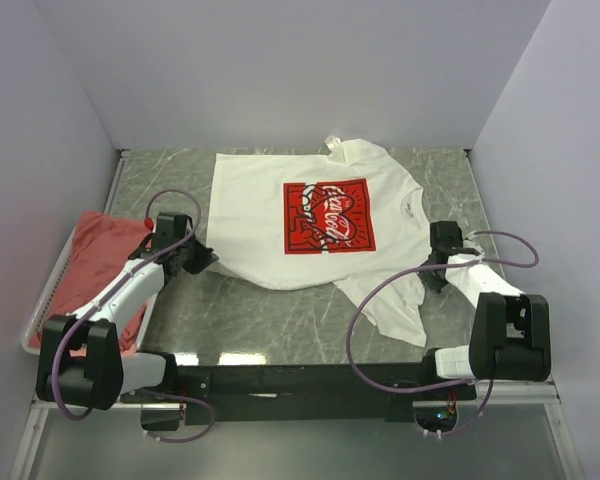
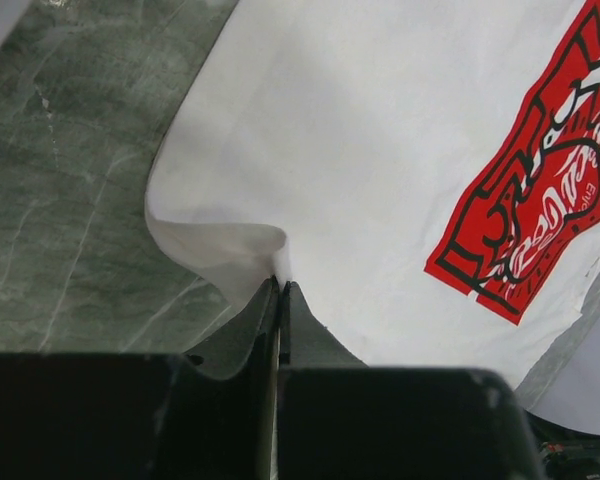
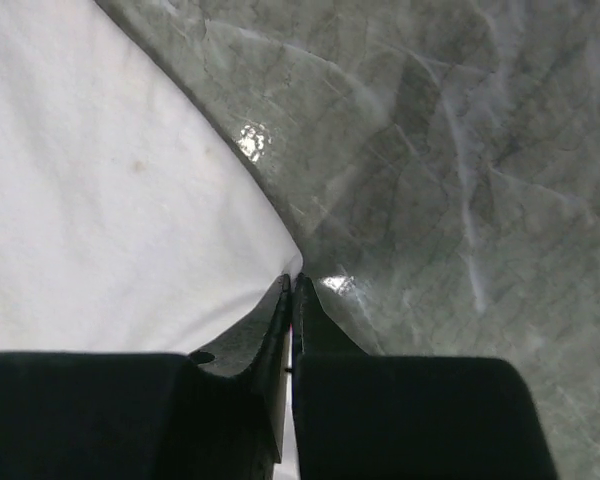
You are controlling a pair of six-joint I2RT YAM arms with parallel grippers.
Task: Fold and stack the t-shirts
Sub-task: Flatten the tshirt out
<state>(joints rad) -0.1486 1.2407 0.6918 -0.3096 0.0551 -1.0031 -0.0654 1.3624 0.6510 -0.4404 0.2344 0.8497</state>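
We saw the white t-shirt (image 1: 260,215) spread front-up on the green marble tabletop (image 1: 270,320). Its collar lay at the right side and its red print (image 1: 328,215) faced the overhead camera. The white lettering read Coca-Cola. The left fingers (image 2: 305,335) were pressed together on the shirt's left edge, pinching a small raised fold of white cloth at their tips. The right fingers (image 3: 265,325) were likewise closed, with the shirt's right edge caught between their tips and the bare tabletop just beyond.

From above, the near-right part of the shirt lay rumpled beside the right arm. We could not tell whether it was a sleeve or a turned-up hem. Each wrist view cut off most of the garment, and the left one showed only part of the print.

At the left, salmon t-shirts (image 1: 95,255) sat in a white wire basket (image 1: 38,310). The left arm crossed over them, so we could not make out how many there were or whether they were folded.
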